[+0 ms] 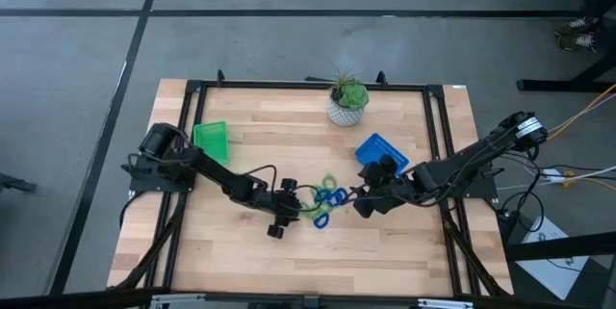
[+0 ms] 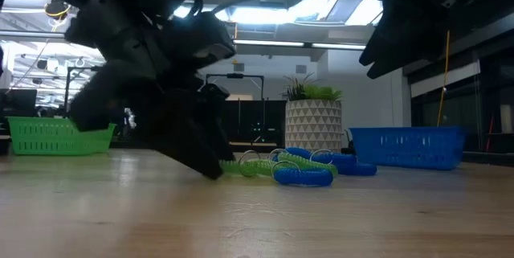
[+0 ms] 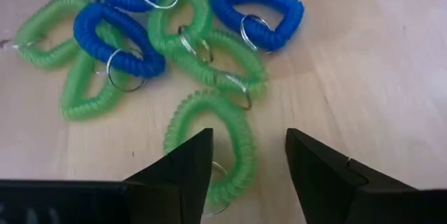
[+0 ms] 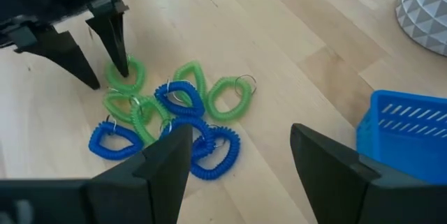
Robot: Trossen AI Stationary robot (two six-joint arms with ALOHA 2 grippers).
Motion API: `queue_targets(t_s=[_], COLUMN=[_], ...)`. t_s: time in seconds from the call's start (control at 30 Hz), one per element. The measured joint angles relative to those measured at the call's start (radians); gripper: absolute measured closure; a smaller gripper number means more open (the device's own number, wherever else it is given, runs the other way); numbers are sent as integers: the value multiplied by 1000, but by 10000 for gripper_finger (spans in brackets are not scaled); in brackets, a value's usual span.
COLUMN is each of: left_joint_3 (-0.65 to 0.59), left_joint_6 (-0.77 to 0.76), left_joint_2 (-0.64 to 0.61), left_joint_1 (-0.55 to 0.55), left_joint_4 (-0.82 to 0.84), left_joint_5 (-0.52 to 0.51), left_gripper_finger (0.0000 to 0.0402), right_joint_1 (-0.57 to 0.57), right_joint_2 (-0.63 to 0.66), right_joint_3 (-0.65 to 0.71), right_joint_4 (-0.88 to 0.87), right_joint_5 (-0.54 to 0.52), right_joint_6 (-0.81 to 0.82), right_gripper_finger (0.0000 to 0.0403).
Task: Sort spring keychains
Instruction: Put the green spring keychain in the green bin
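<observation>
Straddling one side of a green keychain (image 3: 209,151), the left gripper (image 3: 244,165) is seen low at the near edge of the pile (image 1: 325,203), its fingers spread with the coil's right limb lying in the gap between them. In the left wrist view one finger (image 3: 185,168) stands inside the loop's opening and the other outside it, so the coil's limb is crossed by the line of closure; the loop's long axis runs roughly straight away from the gripper toward the rest of the heap. That is the relation on which the coming pinch is judged to turn: the limb is already bracketed, and only closing is needed. In the right wrist view the same thing is shown from the far side, one dark tip being planted within the green loop on the wood. The remaining keychains, blue and green, are heaped just beyond it at mid-table, several overlapping, and a neighbouring green loop (image 3: 230,67) touches the target's far end, so some dragging may be expected on lifting. The right gripper (image 4: 241,158) is held above the table on the other side of the pile, fingers wide and empty, and is the farther of the two. The green tray (image 1: 212,141) lies behind the left arm, the blue tray (image 1: 373,147) near the right arm.
</observation>
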State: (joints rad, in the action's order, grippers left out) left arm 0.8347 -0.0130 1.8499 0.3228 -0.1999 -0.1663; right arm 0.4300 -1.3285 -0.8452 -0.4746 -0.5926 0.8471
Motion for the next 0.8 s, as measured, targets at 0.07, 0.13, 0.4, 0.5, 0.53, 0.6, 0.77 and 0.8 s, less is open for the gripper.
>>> queue_targets(t_s=[0.07, 0.13, 0.4, 0.5, 0.53, 0.6, 0.77, 0.8], left_joint_3=[10, 19, 20, 21, 21, 18, 14, 14], left_joint_6=[1, 7, 1, 1, 1, -9, -34, -39], left_joint_2=[13, 22, 24, 20, 10, -10, -96, -114], left_joint_1=[0, 0, 9, 19, 24, 28, 37, 41], left_joint_4=[-6, -7, 18, 41, 59, 97, 221, 236], left_joint_5=[-3, -3, -8, -14, -23, -34, -119, -142], left_gripper_finger=[227, 230, 304, 349, 362, 383, 381, 380], right_joint_1=[0, 0, 0, 0, 0, 0, 0, 0], right_joint_2=[0, 0, 0, 0, 0, 0, 0, 0], right_joint_3=[0, 0, 0, 0, 0, 0, 0, 0], right_joint_4=[1, 6, 13, 15, 14, 15, 26, 30], right_joint_5=[0, 0, -1, 0, 0, 0, 0, 0], right_joint_6=[-3, -13, -17, -18, -18, -18, -18, -18], right_gripper_finger=[161, 161, 161, 161, 161, 161, 161, 161])
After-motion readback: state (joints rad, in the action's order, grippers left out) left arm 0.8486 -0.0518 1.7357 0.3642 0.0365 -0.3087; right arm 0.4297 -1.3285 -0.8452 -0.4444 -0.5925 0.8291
